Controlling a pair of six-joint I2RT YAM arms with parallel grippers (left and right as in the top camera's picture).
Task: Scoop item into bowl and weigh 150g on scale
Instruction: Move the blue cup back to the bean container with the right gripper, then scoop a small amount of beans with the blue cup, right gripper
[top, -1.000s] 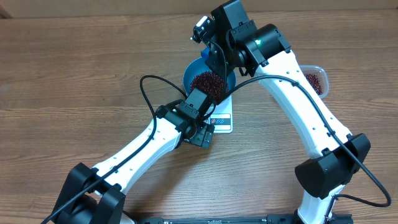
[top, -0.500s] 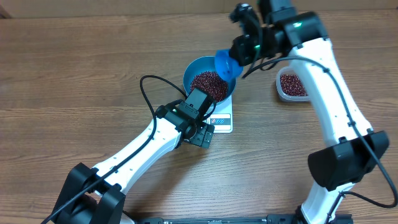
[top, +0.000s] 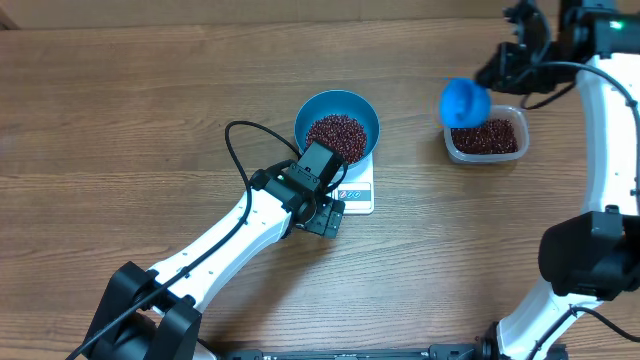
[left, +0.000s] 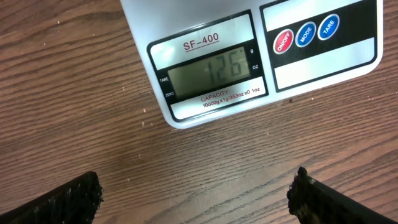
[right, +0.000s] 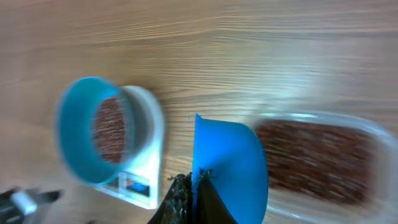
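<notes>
One blue bowl (top: 315, 108), one white scale (top: 358, 195), one blue scoop (top: 464, 101) and one clear tub (top: 522, 140). Two heaps of beans (top: 336, 133), one in the bowl and one in the tub. Two robot arms (top: 230, 240). Three round buttons (left: 305, 34) on the scale.

My left arm reaches diagonally from the near left corner toward the middle of the tabletop (top: 120, 120). My left hand (top: 325, 218) hangs low, pointing down, fingers (left: 62, 199) spread wide apart. My right arm stretches up along the far right side, wrist turned leftward, with my right hand (top: 505, 68) clamped shut on a blue scoop (top: 465, 102).
</notes>
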